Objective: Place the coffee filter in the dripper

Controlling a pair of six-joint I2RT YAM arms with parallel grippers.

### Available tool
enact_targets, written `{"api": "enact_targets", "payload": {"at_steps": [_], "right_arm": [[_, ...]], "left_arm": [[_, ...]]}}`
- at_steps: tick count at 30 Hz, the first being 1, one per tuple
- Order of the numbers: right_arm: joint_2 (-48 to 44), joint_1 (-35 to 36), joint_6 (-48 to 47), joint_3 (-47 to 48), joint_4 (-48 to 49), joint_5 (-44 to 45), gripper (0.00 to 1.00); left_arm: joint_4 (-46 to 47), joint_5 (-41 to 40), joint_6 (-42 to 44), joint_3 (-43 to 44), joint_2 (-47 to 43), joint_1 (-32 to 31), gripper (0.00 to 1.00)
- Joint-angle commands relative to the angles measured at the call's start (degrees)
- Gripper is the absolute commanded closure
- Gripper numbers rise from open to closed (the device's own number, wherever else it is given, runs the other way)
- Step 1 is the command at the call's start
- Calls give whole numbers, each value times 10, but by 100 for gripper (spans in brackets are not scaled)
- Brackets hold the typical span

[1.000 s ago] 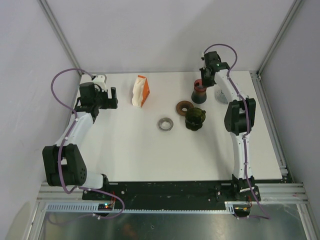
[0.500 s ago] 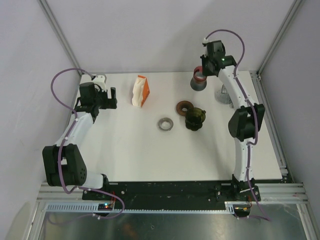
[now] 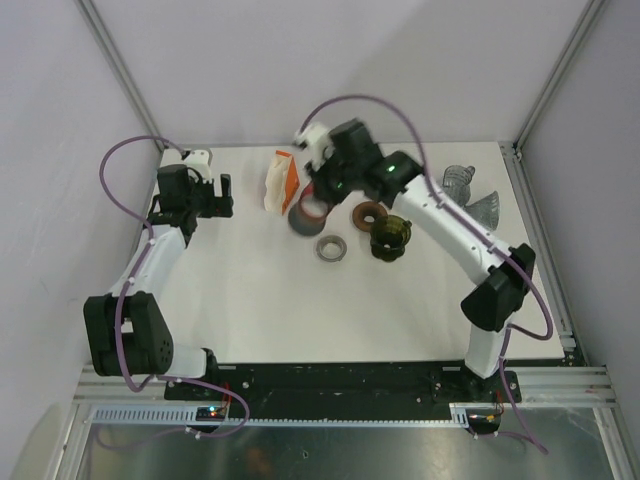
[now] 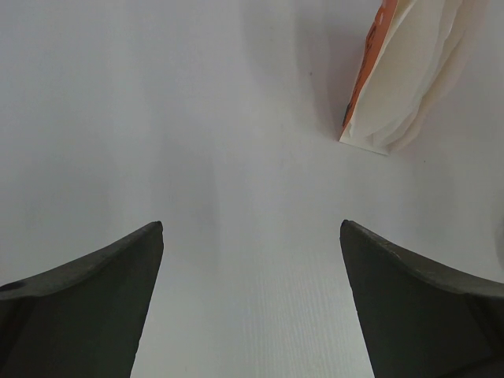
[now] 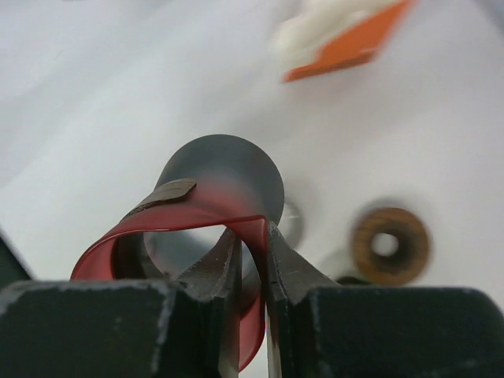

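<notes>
- Red-rimmed and grey, the dripper (image 5: 224, 177) is pinched at its rim by the right gripper (image 5: 253, 236). The two fingers are pressed together on the red edge, one inside the wall and one outside.
- From above, the right arm (image 3: 450, 225) stretches across the white table (image 3: 260, 310) to its far middle. It holds the dripper just beside the coffee filters (image 3: 272, 188). The dripper's base is clear of the table.
- The coffee filters, a white stack in an orange wrapper (image 3: 291, 180), stand toward the far left of the table, just left of the dripper.
- The left gripper (image 4: 250, 230) hovers over bare table with its fingers spread wide and nothing between them. The coffee filters lie ahead of it and to its right.
- Near the middle of the table lie a grey ring (image 3: 330, 248), a brown ring (image 3: 368, 213) and a dark ribbed object (image 3: 390, 237), the last two close together.
- Two clear glass pieces (image 3: 458, 180) sit at the far right, well apart from the dripper.
</notes>
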Motion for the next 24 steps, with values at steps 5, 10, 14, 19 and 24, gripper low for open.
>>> {"api": "enact_targets", "payload": {"at_steps": [5,10,14,19,24], "right_arm": [[-3,114,-57,-88,37,-76,100],[42,151,-58,-96,28,-84,100],[74,172,-50,-107,42,-61,100],[110,185,-35,-108,53,-39,100],[132,188,-34,-111,54,-29,100]], "left_arm": [[7,-13,12,20,-25,0,1],[7,-15,14,17,-26,-1,1],[7,-16,16,15,-26,-1,0],[8,-19,16,14,-24,0,0],[7,-21,17,14,-23,-1,0]]}}
